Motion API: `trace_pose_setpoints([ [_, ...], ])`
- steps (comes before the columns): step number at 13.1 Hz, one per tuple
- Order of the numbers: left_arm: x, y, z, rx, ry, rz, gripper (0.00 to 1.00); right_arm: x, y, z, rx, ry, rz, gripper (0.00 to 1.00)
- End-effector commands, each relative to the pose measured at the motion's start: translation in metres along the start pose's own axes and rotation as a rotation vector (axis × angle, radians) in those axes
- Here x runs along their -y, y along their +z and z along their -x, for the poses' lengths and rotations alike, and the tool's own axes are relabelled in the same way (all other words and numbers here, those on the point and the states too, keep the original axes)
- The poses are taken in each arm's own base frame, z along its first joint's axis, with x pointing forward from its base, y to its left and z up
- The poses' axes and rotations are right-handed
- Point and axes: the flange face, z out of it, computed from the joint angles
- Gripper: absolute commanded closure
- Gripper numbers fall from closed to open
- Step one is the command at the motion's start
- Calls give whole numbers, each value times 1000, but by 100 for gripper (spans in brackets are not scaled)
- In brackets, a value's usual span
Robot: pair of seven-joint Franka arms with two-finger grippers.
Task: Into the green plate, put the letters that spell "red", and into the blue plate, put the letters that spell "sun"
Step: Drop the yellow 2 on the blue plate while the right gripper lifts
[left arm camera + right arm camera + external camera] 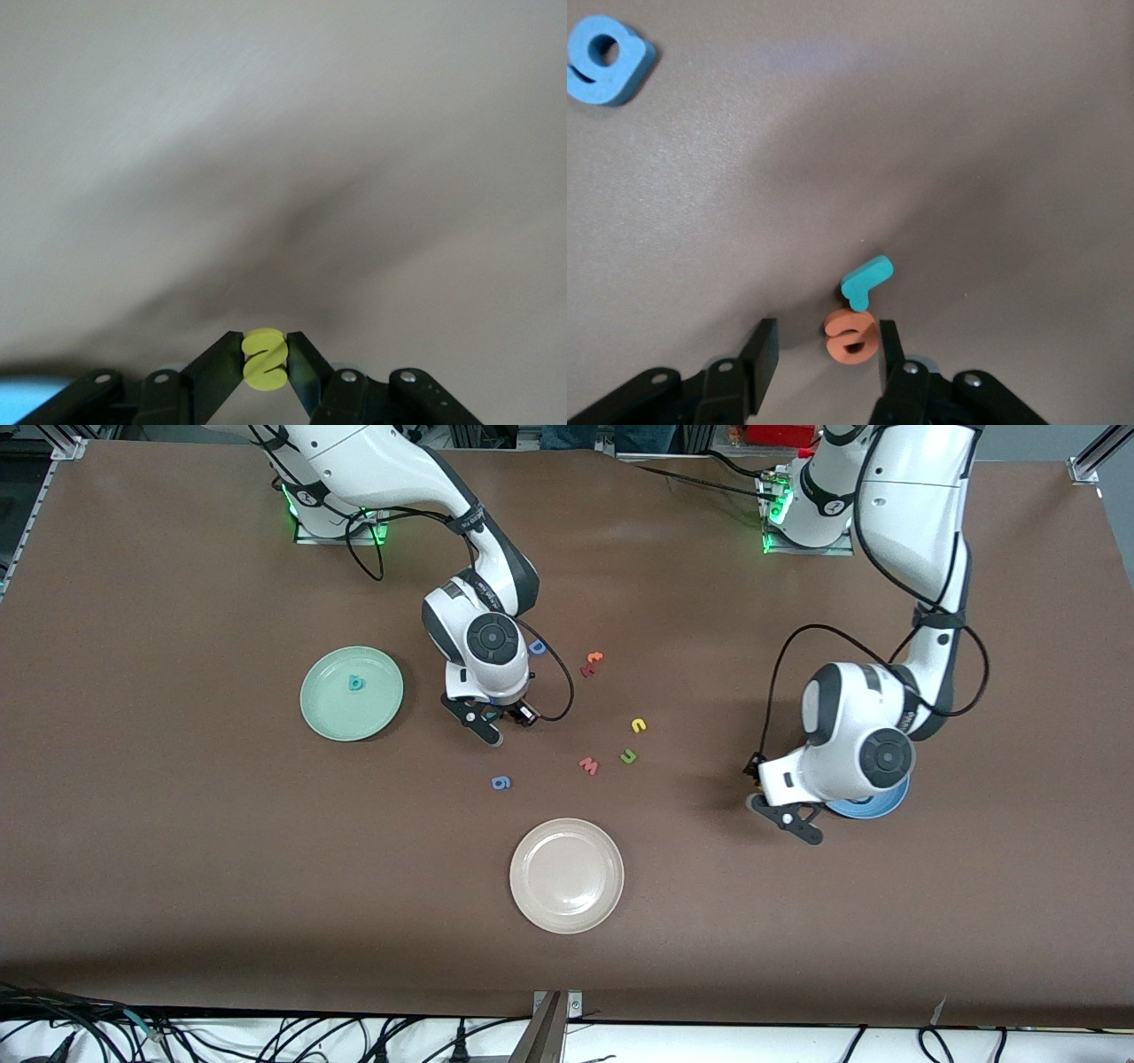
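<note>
One letter done so far: teal "d" in green plate. Left gripper, fingers pinching yellow "s", beside blue plate, nothing visible in it yet. Right gripper, fingers spread round orange "e", teal "r" touching it on counter. Yellow "u" & green "n" left, mid-counter.

Printed text, labels, brands: none can be read.
Blue foam letter: shaped "g".
Pink foam letter: shaped "w".
Green foam letter: shaped "n".
</note>
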Motion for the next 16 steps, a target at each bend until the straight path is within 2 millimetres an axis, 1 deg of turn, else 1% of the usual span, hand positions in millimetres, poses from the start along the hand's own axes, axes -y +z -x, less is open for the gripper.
trace_pose_setpoints([
  [1, 20, -9, 20, 48, -2, 0, 93, 2, 3, 2, 8, 17, -2, 46],
  [3, 40, -3, 34, 82, -22, -25, 93, -2, 8, 1, 8, 17, 9, 46],
  [5, 57, 12, 52, 118, -50, -21, 92, -5, 10, 0, 9, 19, 17, 46],
  [6, 67, 14, 58, 123, -46, -18, 91, -5, 11, 0, 9, 19, 18, 48],
  [7, 77, 15, 64, 125, -37, -12, 90, -5, 11, 1, 10, 20, 18, 53],
  [8, 85, 22, 70, 134, -40, -7, 89, -5, 11, 0, 9, 19, 18, 58],
  [11, 93, 29, 75, 141, -53, -6, 89, -6, 12, 0, 10, 20, 25, 76],
  [12, 94, 30, 74, 139, -53, -10, 84, -6, 11, 0, 10, 20, 25, 81],
  [13, 94, 31, 74, 137, -53, -13, 60, -6, 11, 0, 10, 19, 26, 85],
  [14, 96, 33, 73, 130, -54, -21, 4, -5, 8, 0, 9, 17, 22, 85],
  [15, 96, 31, 72, 125, -53, -23, 0, -3, 3, 0, 8, 8, 12, 85],
  [16, 93, 24, 70, 115, -47, -24, 0, -3, -7, -2, 5, 0, 10, 85],
])
